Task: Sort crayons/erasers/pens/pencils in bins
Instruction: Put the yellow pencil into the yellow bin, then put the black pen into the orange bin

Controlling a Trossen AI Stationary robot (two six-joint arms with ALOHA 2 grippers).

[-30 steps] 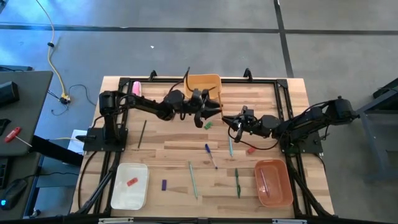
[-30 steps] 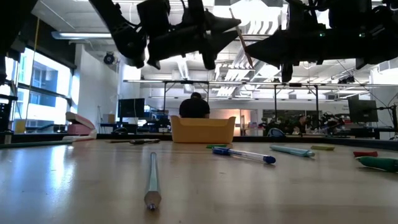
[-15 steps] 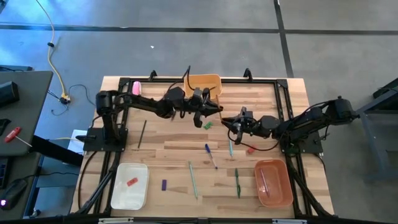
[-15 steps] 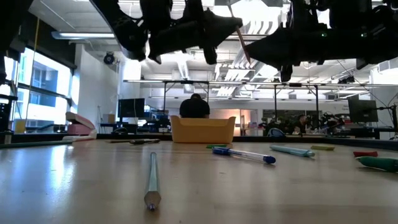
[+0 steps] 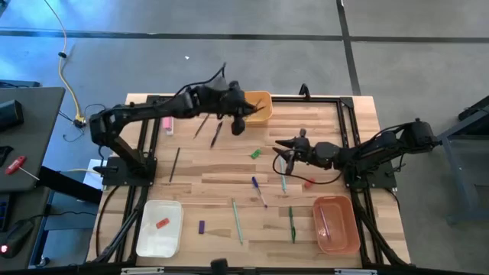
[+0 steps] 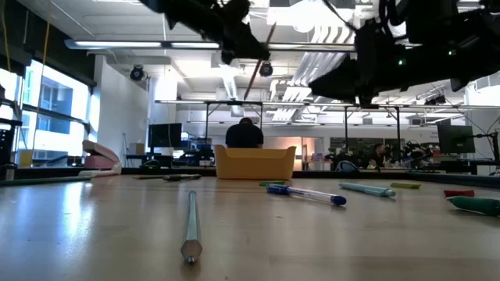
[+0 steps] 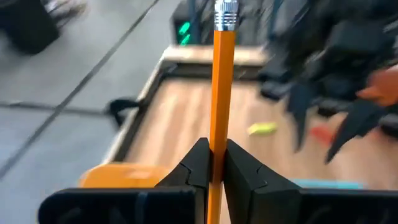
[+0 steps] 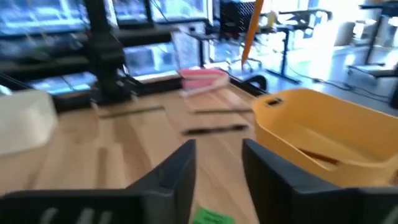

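The left gripper hangs in the air just beside the yellow-orange bin at the table's twelve o'clock edge, and its fingers are clamped tight on an orange pencil with a metal end, which stands up between them. From table height that pencil shows as a thin slanted stick high above the bin. The right gripper waits over the middle of the table toward three o'clock, its fingers spread apart with nothing between them, a green crayon lying just to its nine o'clock side. Two dark pencils lie on the wood at about eleven o'clock, another dark pencil farther toward nine, and a thick pink bar near the far left corner. Toward six o'clock lie a blue pen, a teal pen, a green pen and a purple crayon. The white bin at seven o'clock holds a red crayon; the salmon bin sits at five o'clock with a pink pen inside. A person sits far back in the room.
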